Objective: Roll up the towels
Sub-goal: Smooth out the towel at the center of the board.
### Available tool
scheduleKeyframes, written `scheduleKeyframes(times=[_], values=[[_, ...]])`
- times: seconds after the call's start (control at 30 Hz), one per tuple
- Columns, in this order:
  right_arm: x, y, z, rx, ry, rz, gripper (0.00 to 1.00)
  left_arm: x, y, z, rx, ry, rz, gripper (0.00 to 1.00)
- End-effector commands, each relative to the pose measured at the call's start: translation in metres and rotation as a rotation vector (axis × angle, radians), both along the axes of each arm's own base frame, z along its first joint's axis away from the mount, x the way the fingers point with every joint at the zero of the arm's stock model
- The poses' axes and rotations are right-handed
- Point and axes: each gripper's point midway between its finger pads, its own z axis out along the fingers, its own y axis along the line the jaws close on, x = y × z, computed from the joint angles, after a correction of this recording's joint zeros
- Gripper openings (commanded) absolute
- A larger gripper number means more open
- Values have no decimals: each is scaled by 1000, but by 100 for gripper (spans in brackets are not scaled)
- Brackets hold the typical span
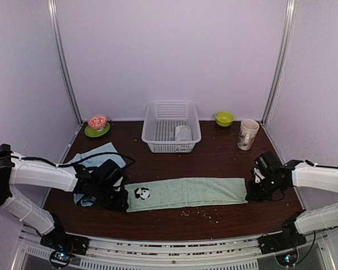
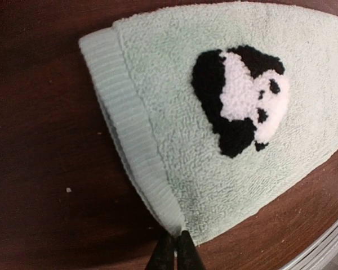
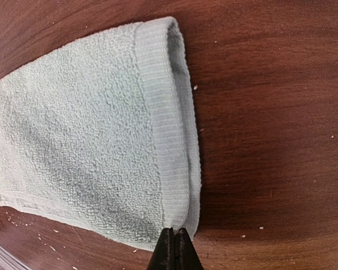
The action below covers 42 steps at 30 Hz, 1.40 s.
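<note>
On the table (image 1: 214, 163) I see the green towel (image 1: 191, 192) flat, unrolled, left gripper (image 2: 175, 239) and right gripper (image 3: 174, 235) clamping its ends.

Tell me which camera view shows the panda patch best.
The left wrist view: the panda patch fills the middle, close and sharp. The top external view shows it tiny, near the left end of the pale green towel. The right wrist view shows only the towel's other end, no patch.
</note>
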Motion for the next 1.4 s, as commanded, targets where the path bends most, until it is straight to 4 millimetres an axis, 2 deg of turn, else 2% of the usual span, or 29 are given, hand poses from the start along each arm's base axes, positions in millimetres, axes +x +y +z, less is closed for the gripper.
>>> scheduleKeyframes(times=[0.0, 0.43, 0.77, 1.0, 1.23, 1.37], values=[[3, -6, 1, -24, -25, -9, 0, 2, -1, 11, -10, -26, -4, 1], [6, -9, 7, -35, -49, -18, 0, 8, -2, 36, -38, -84, -1, 0], [2, -20, 5, -77, -51, -65, 0, 4, 12, 23, 18, -75, 15, 0], [-2, -20, 8, -61, -48, -73, 0, 3, 16, 26, 28, -82, 19, 0], [-6, -13, 18, -11, -49, -58, 0, -1, 15, 38, -12, -87, 10, 0], [-9, -14, 11, -20, -34, -56, 0, -5, 15, 32, -6, -71, 0, 0]])
